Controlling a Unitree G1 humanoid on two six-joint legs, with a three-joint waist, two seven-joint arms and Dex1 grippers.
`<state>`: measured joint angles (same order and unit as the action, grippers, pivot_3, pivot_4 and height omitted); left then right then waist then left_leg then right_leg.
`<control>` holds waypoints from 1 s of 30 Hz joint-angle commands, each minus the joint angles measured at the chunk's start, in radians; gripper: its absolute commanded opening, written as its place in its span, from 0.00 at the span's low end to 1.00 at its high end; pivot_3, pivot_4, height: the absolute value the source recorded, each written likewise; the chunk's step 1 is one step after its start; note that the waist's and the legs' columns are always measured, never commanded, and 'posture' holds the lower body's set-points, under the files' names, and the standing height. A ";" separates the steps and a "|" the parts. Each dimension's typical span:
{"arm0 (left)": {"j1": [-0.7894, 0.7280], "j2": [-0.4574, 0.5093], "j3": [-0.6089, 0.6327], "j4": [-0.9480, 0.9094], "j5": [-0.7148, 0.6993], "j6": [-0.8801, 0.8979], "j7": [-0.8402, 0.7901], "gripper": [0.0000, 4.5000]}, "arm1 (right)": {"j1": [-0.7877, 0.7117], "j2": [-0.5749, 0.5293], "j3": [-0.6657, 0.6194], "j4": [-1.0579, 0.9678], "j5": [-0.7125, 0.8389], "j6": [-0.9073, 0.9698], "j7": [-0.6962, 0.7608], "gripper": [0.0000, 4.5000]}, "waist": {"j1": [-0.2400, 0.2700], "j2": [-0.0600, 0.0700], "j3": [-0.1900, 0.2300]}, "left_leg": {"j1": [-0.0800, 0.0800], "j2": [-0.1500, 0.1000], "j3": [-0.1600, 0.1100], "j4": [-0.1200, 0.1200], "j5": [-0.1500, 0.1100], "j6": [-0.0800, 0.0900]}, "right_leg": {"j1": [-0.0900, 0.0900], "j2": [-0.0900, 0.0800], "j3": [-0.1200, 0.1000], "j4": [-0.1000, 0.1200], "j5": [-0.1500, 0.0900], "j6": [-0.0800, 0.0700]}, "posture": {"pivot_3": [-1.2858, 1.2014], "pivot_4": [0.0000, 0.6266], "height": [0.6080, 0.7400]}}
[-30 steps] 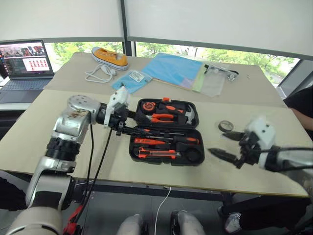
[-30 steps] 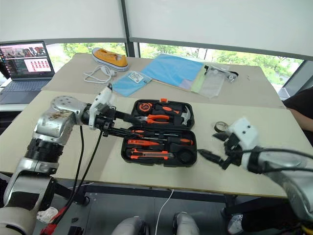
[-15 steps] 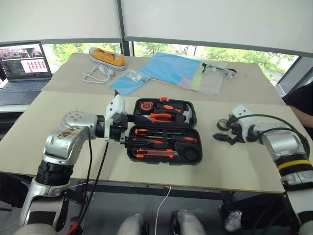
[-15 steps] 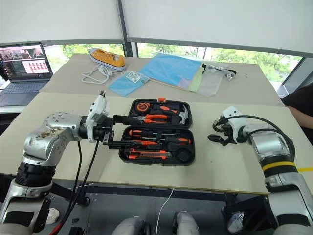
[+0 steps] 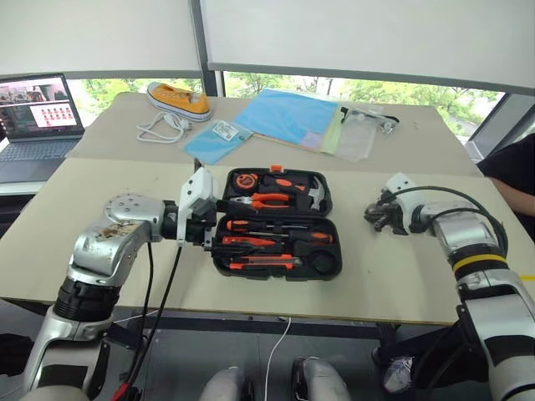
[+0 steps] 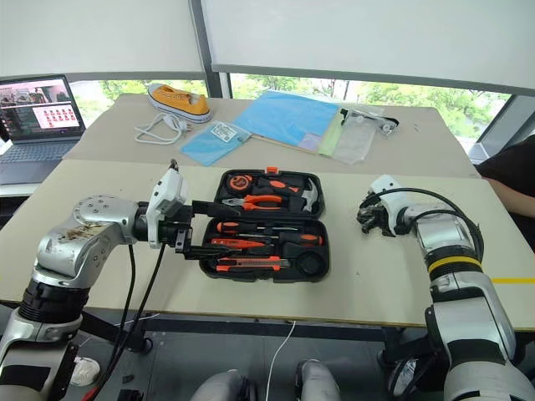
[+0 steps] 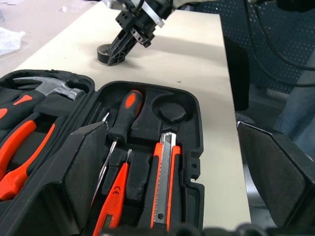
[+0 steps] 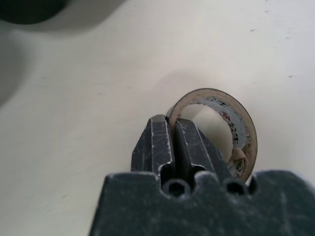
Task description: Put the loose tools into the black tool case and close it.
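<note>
The black tool case (image 5: 338,251) lies open in the middle of the table. In its near half lie two orange-and-black screwdrivers (image 5: 280,225), a thin orange one (image 5: 251,242) and the utility knife (image 5: 261,261); a round slot (image 7: 172,108) is empty. My left gripper (image 5: 230,227) is open at the case's left edge, its fingers spread over the tools. Right of the case, my right gripper (image 5: 376,215) is shut on the wall of the small tape roll (image 8: 236,128), which rests on the table (image 8: 74,123).
The lid half holds pliers (image 5: 272,200), a hammer (image 5: 313,194) and a tape measure (image 5: 247,180). Behind lie a blue folder (image 5: 288,117), plastic bags (image 5: 359,134), a white cable (image 5: 163,127) and a yellow shoe (image 5: 175,96). A laptop (image 5: 33,104) stands far left. A person (image 5: 514,175) is at the right edge.
My right gripper reached forward to the tape roll and shut on its wall. The left gripper stays open by the case, nearly still. The camera view shifted slightly.
</note>
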<state>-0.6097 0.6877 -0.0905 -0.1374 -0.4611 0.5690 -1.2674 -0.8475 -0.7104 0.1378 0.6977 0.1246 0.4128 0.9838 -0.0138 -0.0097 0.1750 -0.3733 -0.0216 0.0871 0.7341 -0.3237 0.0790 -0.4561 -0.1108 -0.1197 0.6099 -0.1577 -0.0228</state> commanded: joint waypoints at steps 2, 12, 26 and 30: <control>0.001 0.010 -0.049 0.021 0.044 -0.093 -0.044 1.00 | 0.110 -0.093 -0.084 -0.561 0.257 0.259 0.210 0.01 | 0.002 0.004 0.003 | 0.000 0.000 0.000 0.000 0.000 0.000 | 0.000 0.000 0.000 0.000 0.000 0.000 | 0.52 0.24 0.84; -0.005 0.019 -0.073 0.027 0.055 -0.131 -0.079 1.00 | 0.364 -0.167 0.043 -1.149 0.258 0.373 0.097 0.01 | 0.022 0.004 0.003 | 0.000 0.000 0.000 0.000 0.000 0.000 | 0.000 -0.002 -0.001 0.000 -0.003 0.004 | 0.52 0.24 0.84; -0.009 0.009 -0.074 0.037 0.070 -0.153 -0.070 1.00 | 0.425 -0.161 0.088 -1.151 0.223 0.387 0.050 0.28 | 0.027 0.004 0.003 | 0.000 0.000 0.000 0.001 0.000 0.000 | 0.000 -0.001 -0.001 0.001 -0.003 0.003 | 0.52 0.24 0.84; -0.008 0.011 -0.073 0.033 0.070 -0.146 -0.065 1.00 | 0.414 -0.163 0.077 -1.167 0.228 0.399 0.045 0.60 | 0.026 0.004 0.003 | 0.000 0.000 0.000 0.001 0.000 0.000 | 0.000 -0.001 -0.001 0.000 -0.003 0.004 | 0.52 0.24 0.84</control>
<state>-0.6047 0.6979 -0.1753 -0.0922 -0.3894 0.4327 -1.3395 -0.4175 -0.8619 0.2331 -0.4271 0.3374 0.8022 1.0269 0.0125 -0.0058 0.1778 -0.3736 -0.0214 0.0872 0.7353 -0.3238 0.0792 -0.4565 -0.1120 -0.1206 0.6104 -0.1612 -0.0185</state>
